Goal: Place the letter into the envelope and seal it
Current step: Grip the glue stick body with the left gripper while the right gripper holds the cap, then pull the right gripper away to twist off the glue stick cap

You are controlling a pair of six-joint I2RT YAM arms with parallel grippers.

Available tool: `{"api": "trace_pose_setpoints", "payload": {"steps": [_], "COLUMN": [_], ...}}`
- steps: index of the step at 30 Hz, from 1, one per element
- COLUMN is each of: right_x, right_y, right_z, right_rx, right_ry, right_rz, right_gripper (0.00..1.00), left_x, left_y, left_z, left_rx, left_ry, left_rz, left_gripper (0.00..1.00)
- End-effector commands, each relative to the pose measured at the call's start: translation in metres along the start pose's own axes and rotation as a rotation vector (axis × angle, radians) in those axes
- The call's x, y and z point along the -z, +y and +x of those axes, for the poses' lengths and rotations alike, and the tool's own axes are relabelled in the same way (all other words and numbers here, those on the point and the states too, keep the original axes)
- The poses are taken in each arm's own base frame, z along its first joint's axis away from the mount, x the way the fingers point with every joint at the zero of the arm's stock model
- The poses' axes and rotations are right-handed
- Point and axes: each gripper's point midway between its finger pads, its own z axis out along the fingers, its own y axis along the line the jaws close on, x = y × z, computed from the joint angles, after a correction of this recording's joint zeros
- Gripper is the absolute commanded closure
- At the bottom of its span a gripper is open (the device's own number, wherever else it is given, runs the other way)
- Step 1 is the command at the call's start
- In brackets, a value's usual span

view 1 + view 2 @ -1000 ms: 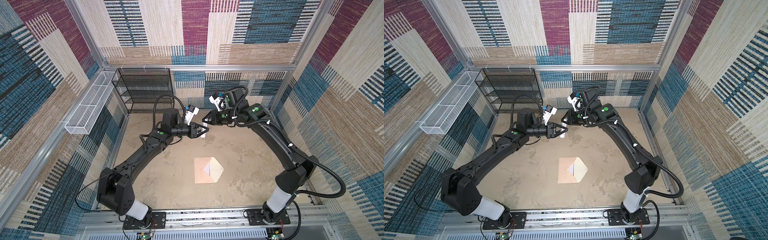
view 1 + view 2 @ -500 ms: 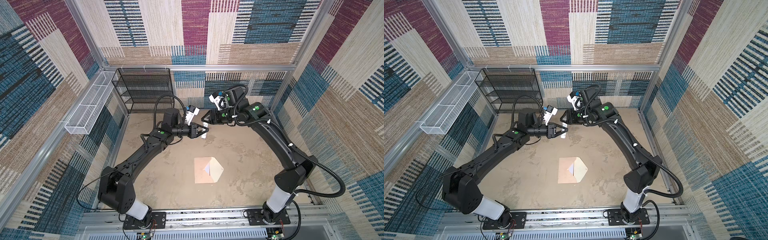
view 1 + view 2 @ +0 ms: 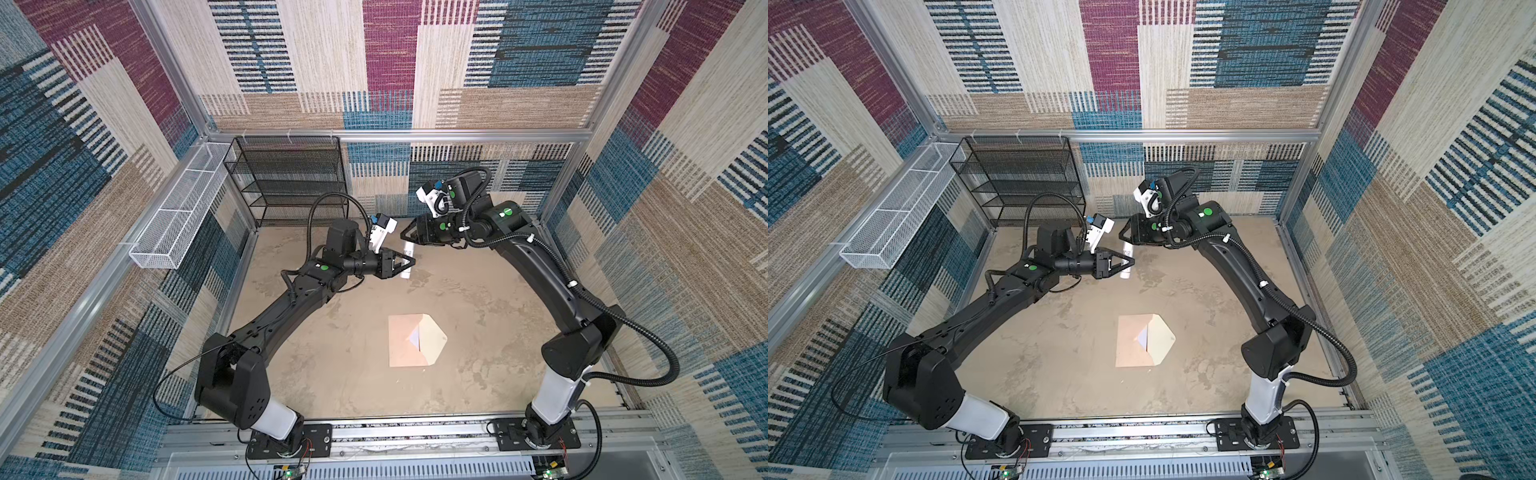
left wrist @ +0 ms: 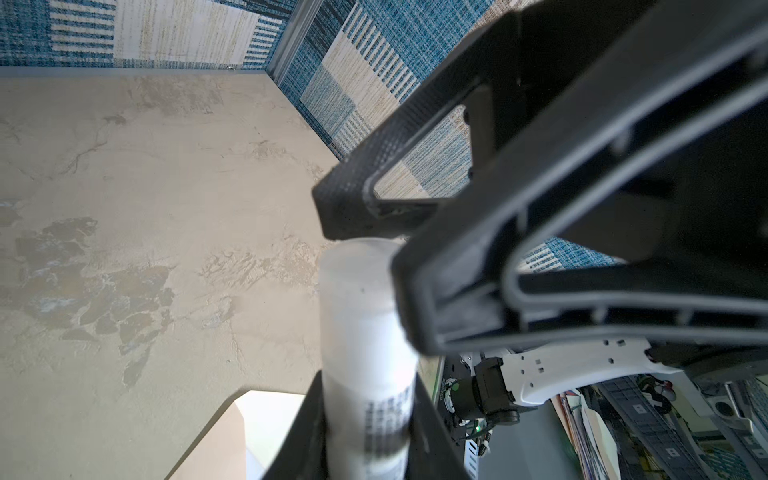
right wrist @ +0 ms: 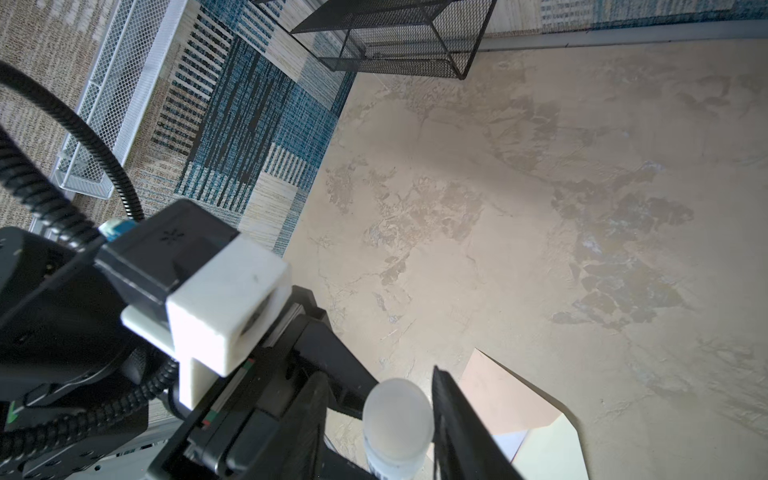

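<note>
Left gripper (image 3: 409, 262) clamps a white cylindrical tube (image 3: 409, 250); right gripper (image 3: 404, 237) straddles its frosted cap (image 5: 397, 409), jaws parted. Peach-tan paper envelope (image 3: 401, 347) lies flap-open on the beige table (image 3: 332, 353), white letter (image 3: 414, 338) tucked inside.

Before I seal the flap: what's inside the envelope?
Only a small white corner, apparently the letter, shows at the open mouth of the envelope. The rest is hidden under its peach front.

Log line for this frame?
left gripper: shut on tube | right gripper: at tube's free end, grip unclear | envelope: flat, flap open | letter: inside, white corner showing | seal: pending
</note>
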Motion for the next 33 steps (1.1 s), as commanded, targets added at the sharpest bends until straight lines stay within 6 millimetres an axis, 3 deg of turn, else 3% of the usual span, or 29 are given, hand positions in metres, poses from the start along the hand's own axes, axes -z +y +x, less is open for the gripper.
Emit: {"api": "trace_pose_setpoints", "payload": {"steps": [1, 15, 22, 33], "right_x": [-0.004, -0.008, -0.006, -0.007], "right_y": [0.004, -0.001, 0.001, 0.001], "right_z": [0.006, 0.01, 0.005, -0.012], "right_rx": [-0.017, -0.028, -0.025, 0.008], "right_ry": [0.026, 0.042, 0.021, -0.014], "right_rz": [-0.032, -0.02, -0.02, 0.004], "right_gripper": [0.56, 0.67, 0.76, 0.79], "left_x": [0.002, 0.003, 0.002, 0.0], "left_y": [-0.001, 0.0, 0.002, 0.004], "left_z": [-0.008, -0.008, -0.003, 0.014], "left_rx": [-0.038, -0.045, -0.042, -0.05], "left_ry": [-0.033, -0.04, -0.027, 0.03], "left_rz": [-0.01, -0.019, -0.023, -0.029], "left_gripper": [0.96, 0.97, 0.98, 1.0]}}
